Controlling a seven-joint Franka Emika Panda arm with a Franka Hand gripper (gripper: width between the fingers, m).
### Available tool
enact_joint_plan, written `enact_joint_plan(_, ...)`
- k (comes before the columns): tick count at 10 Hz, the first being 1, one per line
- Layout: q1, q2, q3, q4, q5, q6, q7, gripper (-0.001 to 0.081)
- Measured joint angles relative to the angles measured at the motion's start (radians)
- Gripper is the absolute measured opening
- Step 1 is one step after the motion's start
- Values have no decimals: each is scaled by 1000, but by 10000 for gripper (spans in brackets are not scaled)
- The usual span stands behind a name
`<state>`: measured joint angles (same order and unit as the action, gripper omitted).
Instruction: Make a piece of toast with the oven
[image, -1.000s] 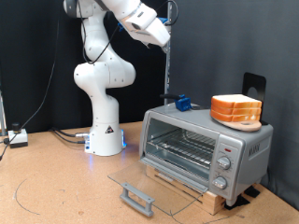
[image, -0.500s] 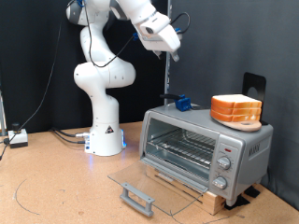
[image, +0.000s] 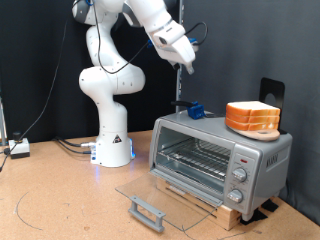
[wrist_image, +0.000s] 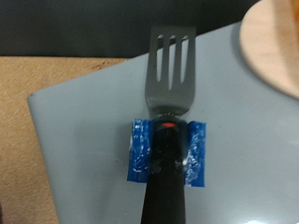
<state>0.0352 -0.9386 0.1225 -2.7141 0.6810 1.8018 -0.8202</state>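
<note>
The silver oven (image: 255, 160) stands at the exterior view's right with its glass door (image: 165, 195) dropped flat open; its wire rack (image: 195, 158) is bare. My gripper (image: 187, 63) hangs high above the oven's left end. In the wrist view the open, empty gripper is above a blue-taped holder bearing the black handle of a metal spatula (wrist_image: 170, 70), whose slotted blade is over the oven's grey top (wrist_image: 89, 112). The stack of bread slices is in view.
A thick stack of bread slices (image: 253, 118) sits on the oven's top at its right end and shows at a corner of the wrist view (wrist_image: 277, 42). The blue holder (image: 195, 110) sits on the oven. The door's grey handle (image: 146, 212) juts toward the table's front.
The gripper has swung towards the exterior view's right and slightly down, still above the oven's left end. The oven and bread stack have not moved.
</note>
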Motion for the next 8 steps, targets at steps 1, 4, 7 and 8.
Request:
enact_joint_plan(1,0,37,17,-1,-3,18,-4,807)
enact_joint_plan(4,1,108,75,-24,-4,102,-58,807)
enact_joint_plan(7,3,112,133,-78,-9,159,-99,807)
enact_joint_plan(8,3,112,153,-90,-8,171,-99,807)
